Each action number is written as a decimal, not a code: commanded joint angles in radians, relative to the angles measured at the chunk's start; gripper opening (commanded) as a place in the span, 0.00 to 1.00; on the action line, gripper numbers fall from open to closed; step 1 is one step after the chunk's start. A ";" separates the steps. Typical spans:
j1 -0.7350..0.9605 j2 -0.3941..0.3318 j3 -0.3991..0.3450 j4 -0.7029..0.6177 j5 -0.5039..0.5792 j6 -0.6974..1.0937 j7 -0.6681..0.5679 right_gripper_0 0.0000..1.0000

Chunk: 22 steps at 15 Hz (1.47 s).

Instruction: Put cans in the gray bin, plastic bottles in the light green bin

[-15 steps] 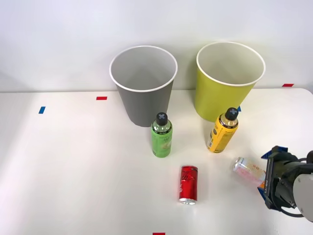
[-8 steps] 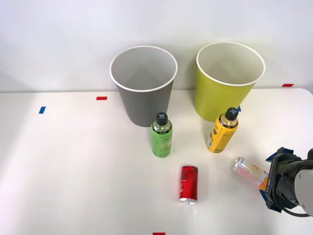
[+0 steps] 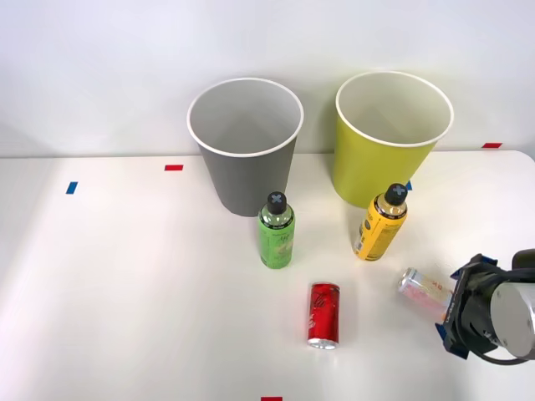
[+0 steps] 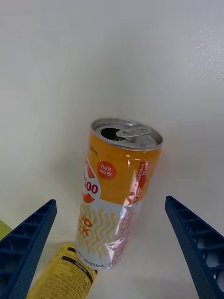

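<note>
Where fingers (image 4: 28, 243) spread, pale can (image 4: 116, 196) between.

Beside the gray bin (image 3: 244, 150) with its white rim stands the yellow-green bin (image 3: 389, 138), also white-rimmed; before them a green-labelled bottle (image 3: 276, 231) and a yellow-orange bottle (image 3: 380, 224), both black-capped; a glossy red can (image 3: 323, 313); an orange-and-white can (image 4: 116, 192) with silver top between blue ribbed fingers (image 4: 25, 247)

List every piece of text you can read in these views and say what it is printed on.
"500": partly cut off, on the pink-and-orange can lying between the open right gripper fingers.
Korean print in the can's red circle: "건강한 비타민C".
Green bottle, yellow bottle, red can: labels unreadable.
</note>
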 commanded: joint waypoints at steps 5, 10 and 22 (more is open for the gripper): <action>-0.026 0.006 -0.013 0.067 0.025 -0.015 -0.062 0.81; -0.063 0.012 -0.013 0.127 0.035 -0.015 -0.081 0.80; -0.057 0.011 -0.007 0.128 0.063 -0.015 -0.046 0.80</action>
